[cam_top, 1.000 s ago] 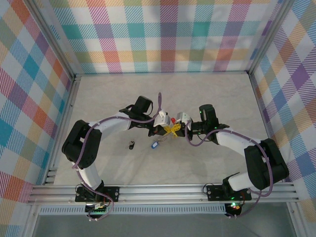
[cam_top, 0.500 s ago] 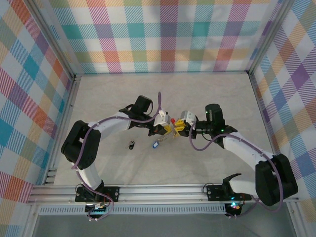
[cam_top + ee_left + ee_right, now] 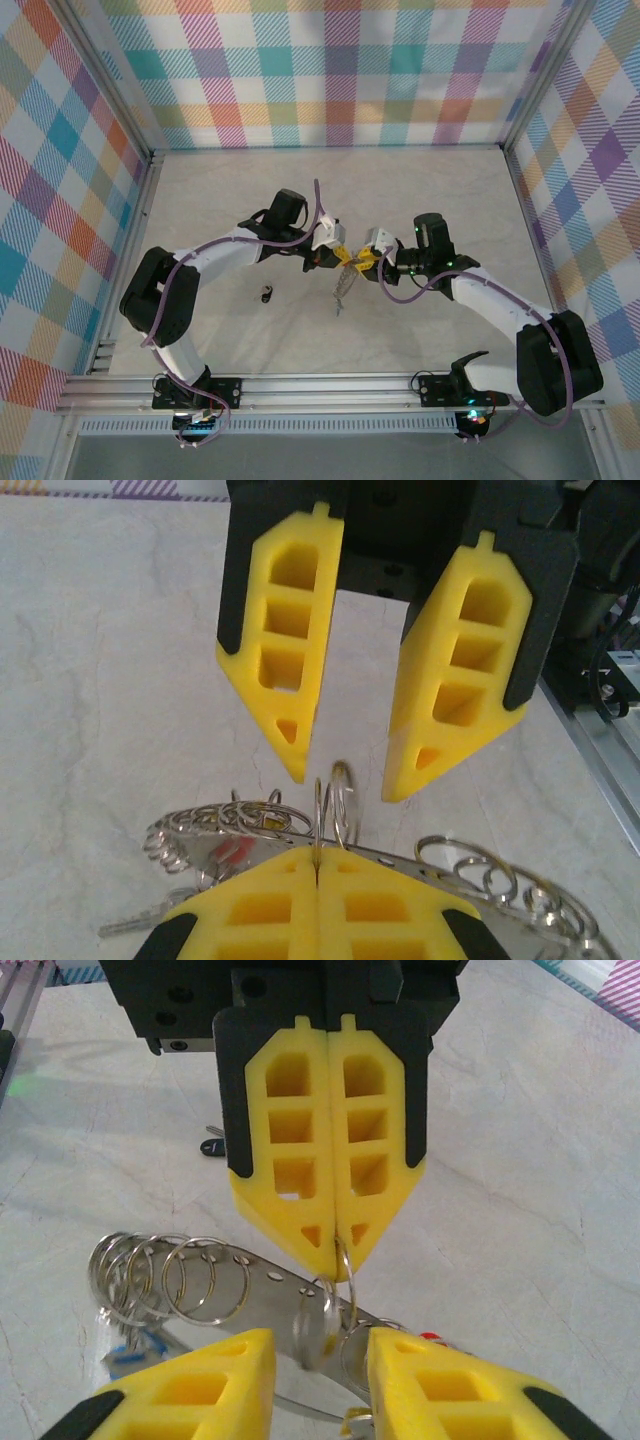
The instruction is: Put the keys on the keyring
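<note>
Where a second ago the right gripper (image 3: 320, 1352) was closed and pressed up against the left one, I now see its yellow fingers (image 3: 285, 670) standing apart, with a small split ring (image 3: 318, 1320) in the gap between them. The left gripper (image 3: 340, 1246) has not changed: its fingers stay pressed together, clamped on a small ring at the top of the keyring (image 3: 343, 285).

The keyring hangs off the table between the two arms. Its flat holed strip (image 3: 268, 1278) is tilted and carries a row of rings. In the overhead view the bundle now dangles almost straight below the grippers, where before a blue-tagged key sat further left. From the right wrist I can make out the blue tag (image 3: 125, 1358) under the rings at the strip's left end.

The black-tagged key (image 3: 267, 294) lies on the table (image 3: 430, 190), well to the left, and has not moved.
</note>
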